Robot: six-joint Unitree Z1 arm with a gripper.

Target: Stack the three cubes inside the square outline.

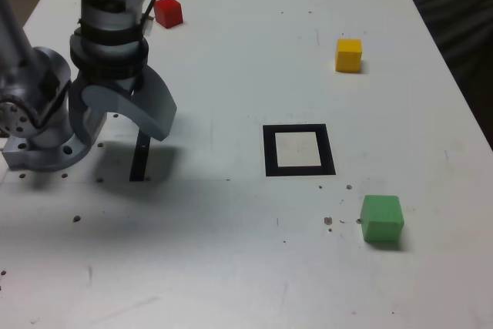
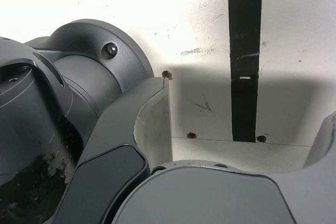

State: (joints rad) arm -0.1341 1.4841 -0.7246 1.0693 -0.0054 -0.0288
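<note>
While the grey hand (image 2: 249, 97) was wide open, the red cube (image 1: 168, 12), yellow cube (image 1: 348, 56) and boxy green cube (image 1: 382, 219) sat apart on the speckled white counter (image 1: 208, 267), outside the thick black square outline (image 1: 271, 152).

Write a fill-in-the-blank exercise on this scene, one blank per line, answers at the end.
1. In the exterior view, the block farthest to the left is coloured ____.
2. The cube nearest the exterior view's bottom edge, the green cube, is to the ____ of the square outline in that view.
3. The number of cubes now inside the outline is ____.
4. The gripper stands ____, with the black strip between its jaws in the wrist view.

Missing words: red; right; zero; open
</note>
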